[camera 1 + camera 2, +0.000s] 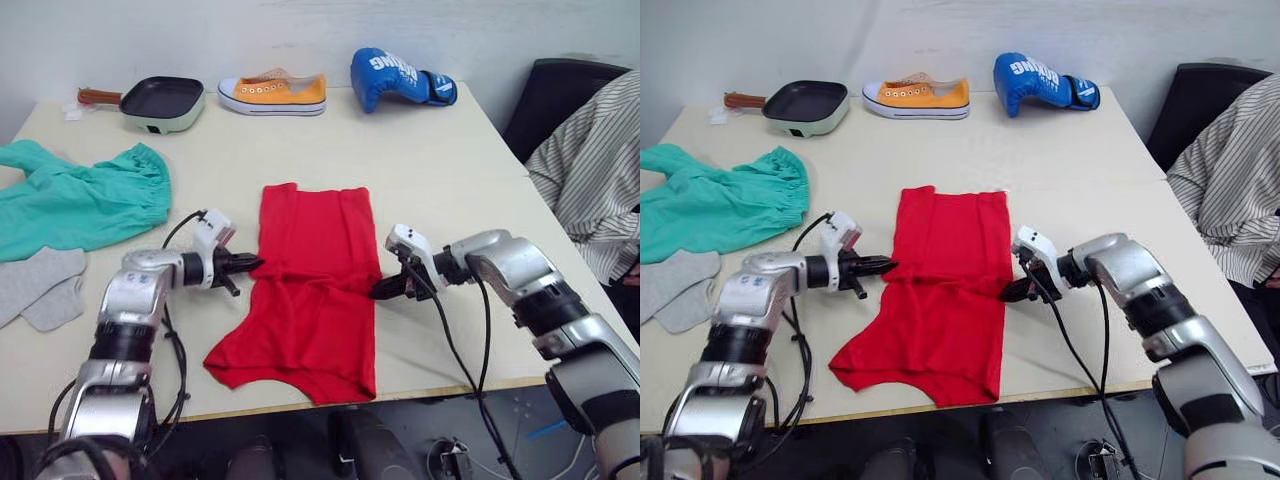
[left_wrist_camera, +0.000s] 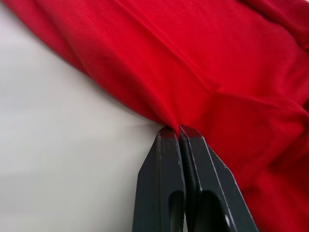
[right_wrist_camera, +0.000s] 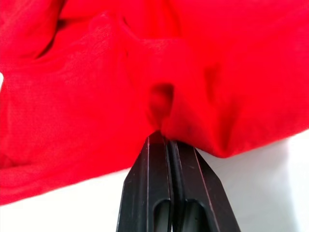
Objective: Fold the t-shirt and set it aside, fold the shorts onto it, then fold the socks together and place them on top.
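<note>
The red t-shirt (image 1: 312, 290) lies closest to the camera, spread lengthwise on the pale tabletop (image 1: 440, 170), with its shoulder end near the front edge and its far end folded into a narrower rectangle. The left gripper (image 1: 248, 266) meets the shirt's left edge about midway along its length. In the left wrist view its black fingers (image 2: 169, 174) are pressed together, pinching a fold of the red cloth. The right gripper (image 1: 383, 290) meets the shirt's right edge at about the same level. In the right wrist view its fingers (image 3: 157, 179) are likewise pressed together on a puckered bit of the cloth.

The teal-green shorts (image 1: 80, 200) lie on the left side of the tabletop, apart from the shirt. The two light grey socks (image 1: 40, 285) lie side by side just in front of the shorts, at the left edge.

Along the far edge stand a small black frying pan (image 1: 160, 100), a yellow sneaker (image 1: 275, 93) and a blue boxing glove (image 1: 395, 75). A person in a striped shirt (image 1: 590, 180) sits at the right.
</note>
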### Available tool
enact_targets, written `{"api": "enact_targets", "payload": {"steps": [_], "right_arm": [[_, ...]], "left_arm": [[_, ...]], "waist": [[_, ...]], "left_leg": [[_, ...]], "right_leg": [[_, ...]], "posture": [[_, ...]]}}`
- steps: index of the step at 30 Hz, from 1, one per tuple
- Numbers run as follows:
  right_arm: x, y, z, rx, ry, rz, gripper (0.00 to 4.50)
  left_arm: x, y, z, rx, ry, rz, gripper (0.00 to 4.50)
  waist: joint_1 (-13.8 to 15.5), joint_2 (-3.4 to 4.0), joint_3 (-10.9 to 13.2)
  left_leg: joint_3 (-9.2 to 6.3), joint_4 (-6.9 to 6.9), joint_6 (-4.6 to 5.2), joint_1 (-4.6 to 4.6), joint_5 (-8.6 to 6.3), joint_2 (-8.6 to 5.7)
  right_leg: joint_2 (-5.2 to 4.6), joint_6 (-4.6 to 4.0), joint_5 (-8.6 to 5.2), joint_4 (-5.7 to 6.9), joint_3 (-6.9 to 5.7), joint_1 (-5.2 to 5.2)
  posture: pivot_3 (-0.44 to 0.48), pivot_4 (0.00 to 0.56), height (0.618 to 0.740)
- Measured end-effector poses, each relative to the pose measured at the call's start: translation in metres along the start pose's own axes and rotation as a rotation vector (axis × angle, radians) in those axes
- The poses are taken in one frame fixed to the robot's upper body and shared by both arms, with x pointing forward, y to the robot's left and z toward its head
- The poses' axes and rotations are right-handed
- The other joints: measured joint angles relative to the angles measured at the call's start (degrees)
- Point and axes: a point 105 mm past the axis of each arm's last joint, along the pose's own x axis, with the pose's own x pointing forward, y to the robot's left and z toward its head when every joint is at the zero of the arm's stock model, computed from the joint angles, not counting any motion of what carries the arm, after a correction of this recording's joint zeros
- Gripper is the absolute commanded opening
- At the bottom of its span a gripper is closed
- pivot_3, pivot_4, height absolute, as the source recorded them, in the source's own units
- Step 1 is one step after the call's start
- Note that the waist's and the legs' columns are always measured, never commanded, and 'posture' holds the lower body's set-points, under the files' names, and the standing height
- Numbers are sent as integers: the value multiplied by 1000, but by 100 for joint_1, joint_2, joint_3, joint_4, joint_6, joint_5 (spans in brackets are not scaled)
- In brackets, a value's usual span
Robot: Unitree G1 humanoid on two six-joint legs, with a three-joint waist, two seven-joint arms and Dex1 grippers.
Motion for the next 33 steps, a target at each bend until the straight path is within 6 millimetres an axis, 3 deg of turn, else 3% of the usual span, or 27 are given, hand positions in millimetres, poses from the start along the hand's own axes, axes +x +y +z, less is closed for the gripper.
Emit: {"api": "enact_targets", "payload": {"steps": [6, 12, 13, 16, 19, 21, 24, 27, 30, 33], "right_arm": [[-3, -7, 3, -184, 73, 49, 0], [-1, -12, 7, -251, 29, 27, 0], [-2, -11, 7, -224, 10, 30, 0], [-3, -2, 6, -172, -62, 36, 622], [-15, 4, -15, -257, -44, -21, 1583], [-31, 7, -24, -306, -44, -83, 1589], [-57, 15, -23, -453, -61, -180, 1589], [-67, 31, -29, -746, -70, -226, 1589], [-60, 52, -47, -974, -46, -157, 1589], [-55, 65, -57, -1112, -47, -110, 1589]], "left_arm": [[-23, 0, -5, -49, -22, 110, 45], [-18, -7, 10, 43, -56, 71, 45], [-16, -11, 16, 57, -75, 40, 227], [-14, -20, 24, 126, -79, -19, 945], [-26, -17, 19, 337, 15, -32, 1866], [-43, -11, 22, 502, 62, -47, 2528], [-65, -21, 27, 786, 105, -165, 3479], [-83, -37, -2, 948, 190, -348, 4445], [-93, -52, -31, 1075, 245, -506, 4480], [-95, -56, -37, 1248, 217, -550, 4480]], "waist": [[13, 3, 2], [28, 3, 2], [36, 4, 3], [30, 5, 4], [19, 17, 12], [10, 28, 20], [13, 33, 22], [7, 35, 23], [20, 37, 30], [40, 41, 33]], "left_leg": [[-1, -1, 0, -2, 0, -1], [-11, 2, 0, -1, 0, -1], [-12, 2, 0, -2, 0, -1], [-13, -4, 0, -4, 0, 0], [-13, -14, -2, -9, -1, -1], [-8, -12, -2, -10, -1, -1], [-6, -16, -3, -6, -1, 0], [-1, -28, -3, 0, -2, 1], [1, -23, -1, -1, -3, 1], [0, -10, 10, 25, -6, 1]], "right_leg": [[-4, 0, 0, -3, -2, 0], [-7, -1, 0, -10, -13, 14], [-7, -1, 0, -10, -15, 13], [-7, -4, -1, -11, -15, 8], [-6, -7, -3, -18, -15, 0], [-6, -7, -3, -19, -12, -1], [-5, -8, -4, -22, -12, 1], [0, -10, -6, -31, -11, 6], [0, -10, -6, -31, -10, 6], [-1, -5, -3, -35, -8, 42]], "posture": [[0, 150, 740], [0, 150, 740], [0, 150, 740], [0, 150, 740], [0, 150, 740], [0, 150, 740], [0, 150, 740], [0, 150, 740], [0, 150, 740], [0, 150, 740]]}}
